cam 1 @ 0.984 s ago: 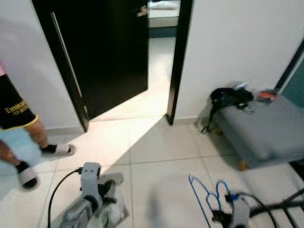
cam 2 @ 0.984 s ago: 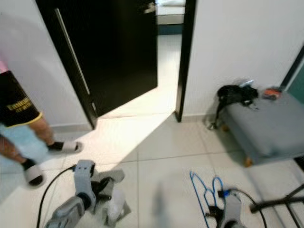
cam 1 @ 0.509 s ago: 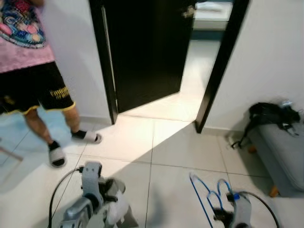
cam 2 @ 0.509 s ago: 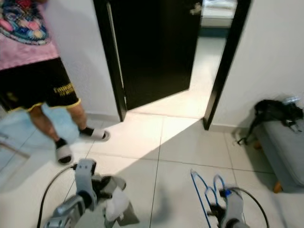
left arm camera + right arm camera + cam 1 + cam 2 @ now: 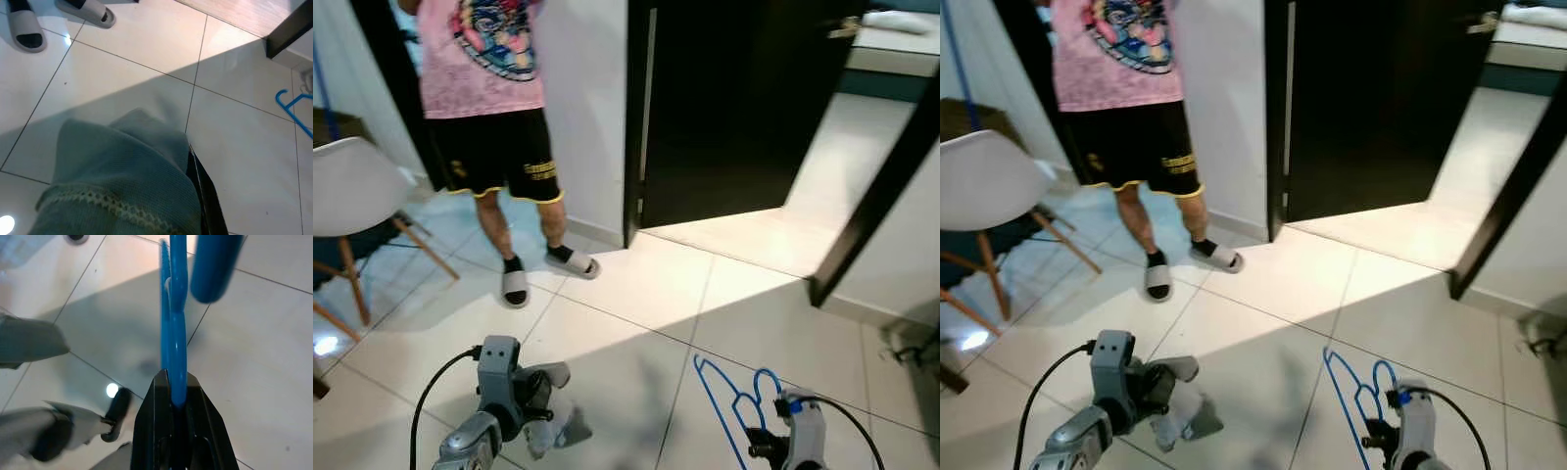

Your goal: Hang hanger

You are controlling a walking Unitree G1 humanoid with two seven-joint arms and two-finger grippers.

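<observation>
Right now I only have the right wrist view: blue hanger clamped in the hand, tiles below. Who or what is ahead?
Observer: A person in a pink shirt stands ahead on the left, beside a white chair.
Operator: Left hand free?
Observer: No, the left hand holds a pale cloth.
Operator: Way out?
Observer: A dark door stands open ahead on the right.

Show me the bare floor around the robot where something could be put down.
Bare tiles lie between the person's sandals and the dark doorway, and ahead of both grippers. It is crowded to the left by the white chair. The left gripper carries a grey cloth; the right gripper holds a blue hanger.
</observation>
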